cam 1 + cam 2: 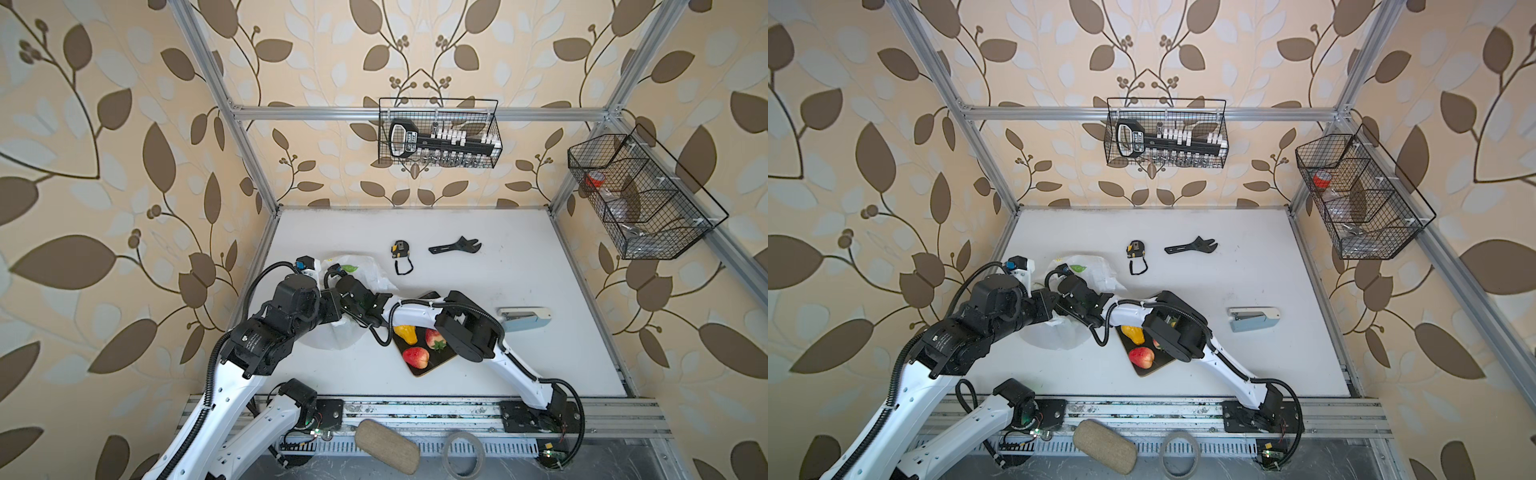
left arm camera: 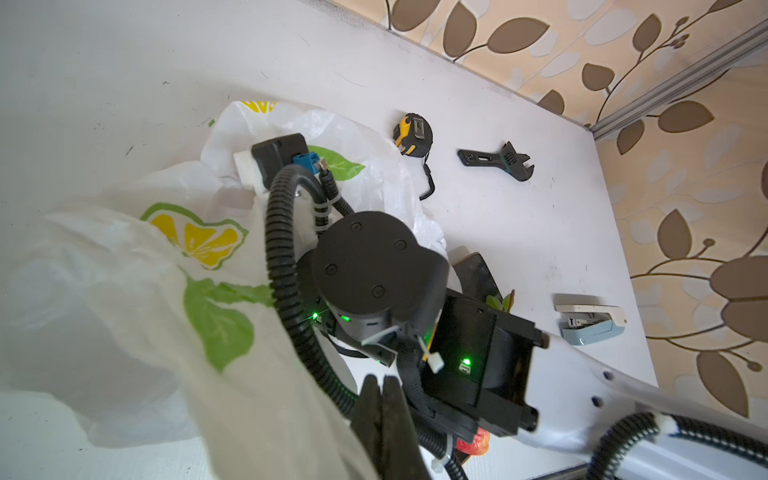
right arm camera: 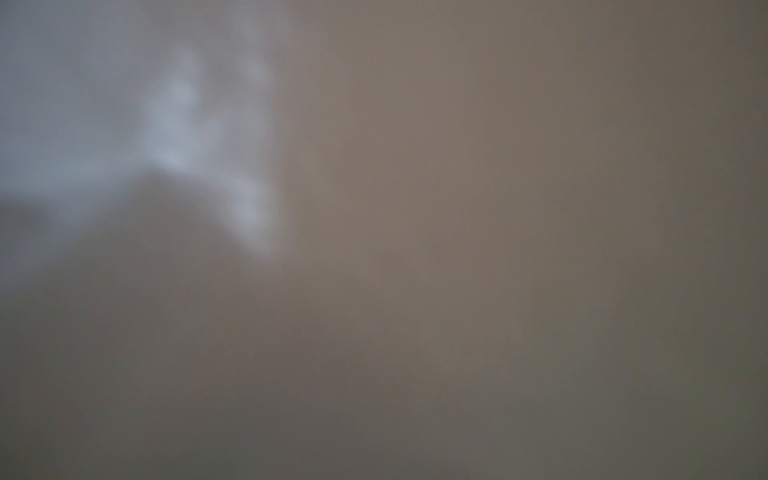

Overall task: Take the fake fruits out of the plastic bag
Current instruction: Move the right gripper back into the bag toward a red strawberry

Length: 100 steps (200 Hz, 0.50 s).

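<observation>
while at least four of the fake fruits lie out on the black tray [image 1: 438, 360], namely a yellow-orange pear [image 1: 406, 333], a red apple-like one [image 1: 416, 357], a strawberry and a leafy one mostly hidden under the right arm, nothing shows whether more sit inside the plastic bag [image 1: 358, 269]. the bag lies crumpled on the white table just beside the tray, under both wrists.

the left gripper [image 2: 379, 399] has its jaws pressed together, seemingly on a fold of the bag's film, holding the mouth up. the right arm [image 1: 419, 312] reaches across the tray into the bag. its gripper is buried there, and its wrist view is only grey blur behind film, so i cannot tell how its jaws stand.

the step in hand looks like fishing for another fruit. the next move likely calls for closing on a fruit alone rather than the film, then lifting clear to the tray while the left side holds the bag.

farther out lie a tape measure [image 1: 400, 249], a wrench [image 1: 455, 245] and a stapler [image 1: 524, 318], all well apart from the bag.
</observation>
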### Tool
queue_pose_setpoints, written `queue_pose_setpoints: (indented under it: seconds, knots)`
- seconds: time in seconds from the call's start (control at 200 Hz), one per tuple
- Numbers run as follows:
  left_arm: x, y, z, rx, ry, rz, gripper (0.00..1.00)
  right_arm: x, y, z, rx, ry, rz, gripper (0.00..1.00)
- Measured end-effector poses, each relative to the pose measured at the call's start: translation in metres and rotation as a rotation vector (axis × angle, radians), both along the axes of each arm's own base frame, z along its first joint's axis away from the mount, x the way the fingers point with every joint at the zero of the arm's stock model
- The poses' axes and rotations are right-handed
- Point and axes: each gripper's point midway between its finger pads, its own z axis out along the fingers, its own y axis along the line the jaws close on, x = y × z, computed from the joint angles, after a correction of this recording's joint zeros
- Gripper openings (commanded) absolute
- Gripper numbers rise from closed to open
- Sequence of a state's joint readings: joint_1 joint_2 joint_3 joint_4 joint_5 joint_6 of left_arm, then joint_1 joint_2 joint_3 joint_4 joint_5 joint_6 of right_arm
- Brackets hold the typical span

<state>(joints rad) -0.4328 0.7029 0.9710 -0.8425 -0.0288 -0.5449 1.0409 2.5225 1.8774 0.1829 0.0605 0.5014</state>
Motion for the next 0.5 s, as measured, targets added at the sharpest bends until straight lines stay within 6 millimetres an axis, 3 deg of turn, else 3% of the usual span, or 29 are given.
queue_pose_setpoints:
  seconds: [0.335,0.5]
  knots:
    - [-0.007,0.014,0.004,-0.002,-0.019,0.066,0.0,0.005,-0.011,-0.011,-0.072,-0.007,-0.023,0.55]
    - [-0.017,0.031,-0.008,-0.017,-0.005,0.163,0.0,0.005,-0.03,0.005,-0.08,0.001,-0.03,0.47]
